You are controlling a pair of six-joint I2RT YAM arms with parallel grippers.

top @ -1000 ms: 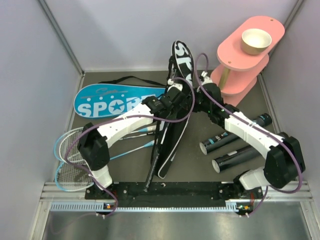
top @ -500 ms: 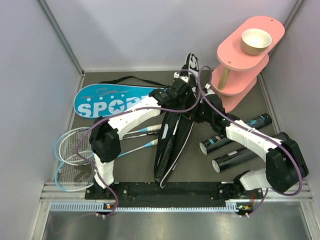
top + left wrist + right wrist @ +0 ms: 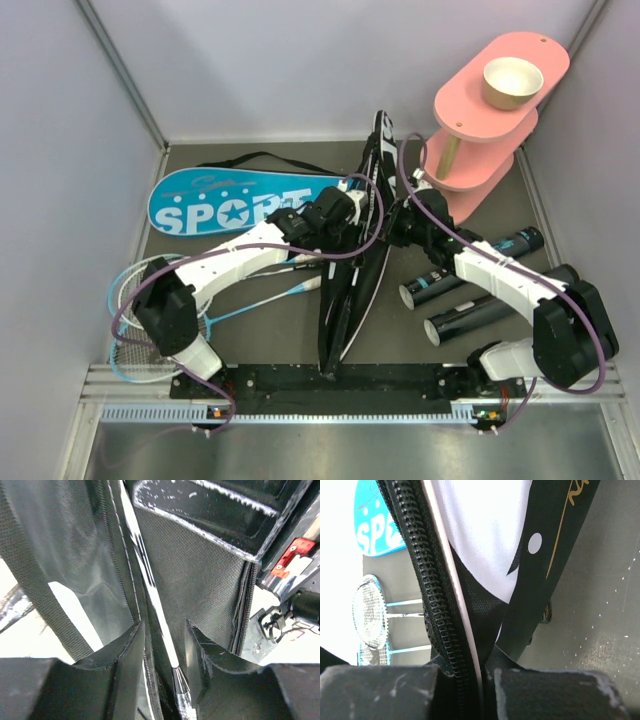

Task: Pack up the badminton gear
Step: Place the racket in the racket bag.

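Your right hand [image 3: 484, 671] pinches the black bag [image 3: 345, 290] shut-tight; at its 7 o'clock, your left hand [image 3: 164, 630] is half open, gripping nothing.

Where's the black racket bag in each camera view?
Top external: black racket bag runs up the middle.
Left wrist: the bag's mesh fills most of the frame.
Right wrist: its zipper edge runs up centre-left.
Shared landmark: blue SPORT bag, in top and right wrist only.

Black racket bag [image 3: 352, 290] on edge, unzipped, between blue rackets [image 3: 130, 350] and black tubes [image 3: 441, 285]
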